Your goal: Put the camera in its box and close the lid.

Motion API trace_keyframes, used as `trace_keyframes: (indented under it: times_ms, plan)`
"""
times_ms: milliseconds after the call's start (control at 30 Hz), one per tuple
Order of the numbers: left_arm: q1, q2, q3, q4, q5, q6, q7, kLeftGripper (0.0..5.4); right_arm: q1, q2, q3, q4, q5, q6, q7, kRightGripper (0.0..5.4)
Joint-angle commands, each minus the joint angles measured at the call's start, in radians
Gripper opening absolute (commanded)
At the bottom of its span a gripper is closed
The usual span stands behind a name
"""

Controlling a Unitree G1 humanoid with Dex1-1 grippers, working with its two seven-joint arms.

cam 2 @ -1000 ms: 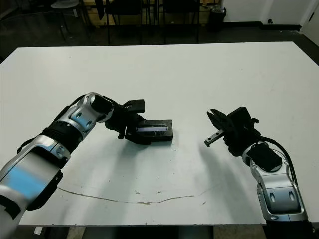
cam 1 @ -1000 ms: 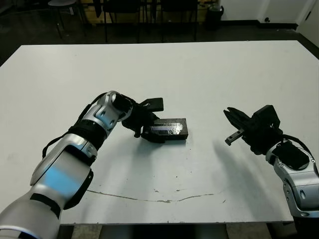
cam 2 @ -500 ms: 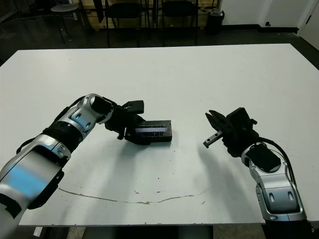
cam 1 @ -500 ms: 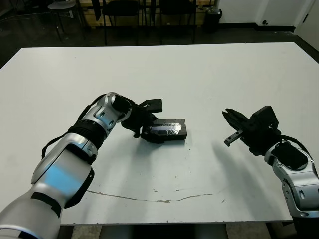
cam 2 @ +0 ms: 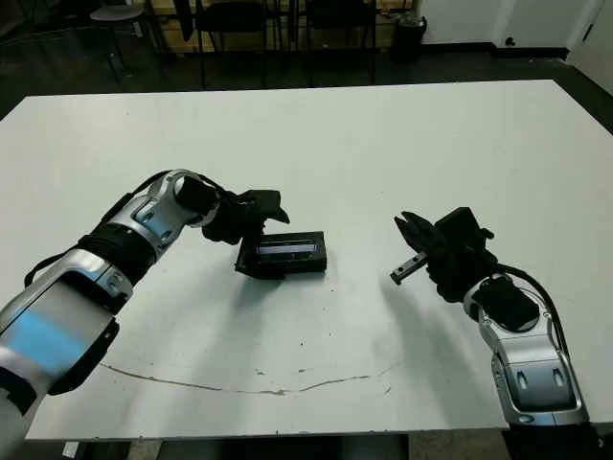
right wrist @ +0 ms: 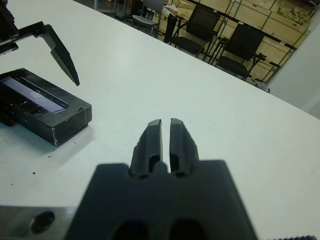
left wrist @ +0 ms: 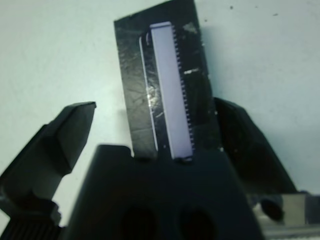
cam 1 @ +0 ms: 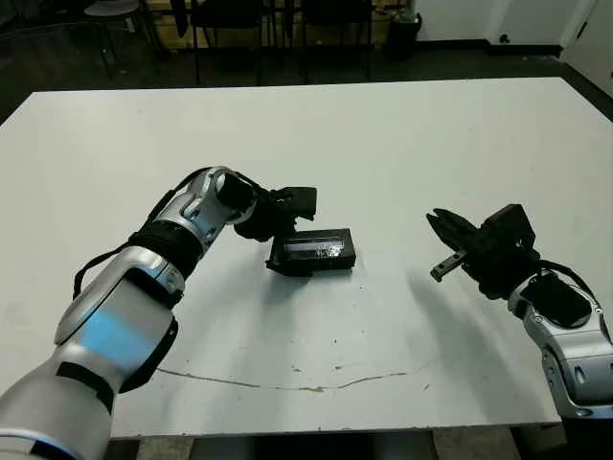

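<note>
Since a second ago, stayed low at the far-left corner of the box: left gripper (cam 1: 292, 206), fingers spread wide, holding nothing. Box (cam 1: 312, 252) with lid (cam 1: 316, 247) on top lay closed on the white table (cam 1: 383, 153), shifted little if at all. Camera not visible anywhere; presumably inside, cannot tell.

Left eye view: saw the right gripper (cam 1: 448, 247) hovering well apart to the right of the box, fingers nearly together, empty. Noted a long thin dark scratch (cam 1: 287, 383) running across the table's near part, plus small dark specks. Beyond the far edge, dark floor, black chairs (cam 1: 230, 19) and a dark bin (cam 1: 407, 21).

Right eye view: same layout; left gripper (cam 2: 263, 206) low at the far-left corner of the box (cam 2: 283, 255), not touching the lid's top.

Left wrist view: looked down onto the lid (left wrist: 167, 95), its pale glossy strip (left wrist: 172, 100) running lengthwise, surface scuffed. One finger (left wrist: 65, 135) stood clear on one side of the box, the other (left wrist: 245, 145) on the opposite side, right against it.

Right wrist view: two fingers (right wrist: 160, 142) almost touching, a thin gap between, gripping nothing. Box (right wrist: 45, 112) seen ahead on the table, one finger of the left gripper (right wrist: 62, 55) poised beyond it. Chairs and stacked wooden crates (right wrist: 280, 30) at the room's far side.
</note>
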Motion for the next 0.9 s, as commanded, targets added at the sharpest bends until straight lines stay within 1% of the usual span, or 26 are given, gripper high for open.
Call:
trace_keyframes:
  times_ms: [33, 167, 300, 467, 600, 700, 900]
  plan:
    - [0.111, 0.015, -0.072, 0.059, 0.101, 0.019, -0.019, 5.38, 0.009, -0.001, 0.005, 0.003, 0.003, 0.023, -0.003, 0.0]
    - [0.113, 0.031, -0.063, 0.044, 0.086, 0.025, -0.056, 5.38, 0.008, -0.004, 0.007, 0.007, -0.003, 0.014, -0.003, 0.0]
    - [0.135, 0.078, -0.044, 0.011, 0.065, 0.042, -0.089, 5.38, 0.011, -0.005, 0.006, 0.009, -0.003, 0.001, -0.001, 0.0]
    - [0.184, 0.181, -0.024, -0.037, 0.052, -0.027, -0.117, 5.38, 0.01, -0.004, 0.007, 0.011, -0.004, 0.004, -0.002, 0.0]
    - [0.242, 0.284, 0.015, -0.079, 0.027, -0.048, -0.117, 5.38, 0.007, 0.0, 0.007, 0.013, -0.001, 0.016, -0.006, 0.0]
    - [0.278, 0.353, 0.027, -0.11, 0.023, -0.078, -0.127, 5.38, 0.003, 0.001, 0.014, 0.018, -0.009, 0.005, -0.008, 0.0]
    - [0.317, 0.451, 0.083, -0.187, -0.012, -0.021, -0.137, 5.38, -0.011, 0.008, 0.03, 0.032, -0.026, -0.002, -0.018, 0.0]
